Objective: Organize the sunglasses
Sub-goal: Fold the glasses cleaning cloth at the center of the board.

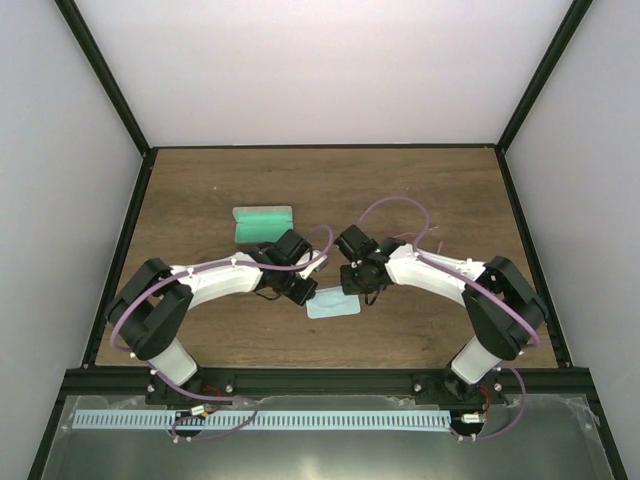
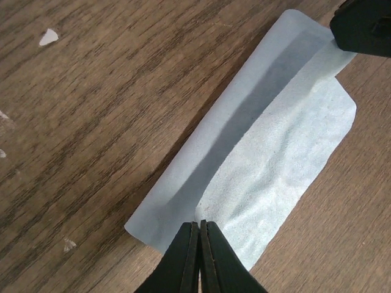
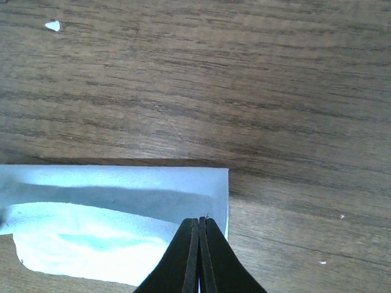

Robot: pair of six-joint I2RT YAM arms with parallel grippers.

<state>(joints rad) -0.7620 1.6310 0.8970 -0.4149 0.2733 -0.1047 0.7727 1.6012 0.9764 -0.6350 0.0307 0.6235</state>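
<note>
**While both arms meet at a blue cloth, the sunglasses are partly in view**

Where the two arms converge, a small light blue cloth [image 1: 332,305], folded over lengthwise, lies on the brown wood-grain desk [image 1: 430,190]. At one short edge the left fingers [image 2: 183,256] are clenched tight, and the right fingers [image 3: 183,256] are equally clenched at the opposite end. Whether either nips a layer cannot be told. A rectangular case with a green inside [image 1: 263,223] lies just behind the left arm. The pink-lensed sunglasses show partly, just behind the right arm.
</note>
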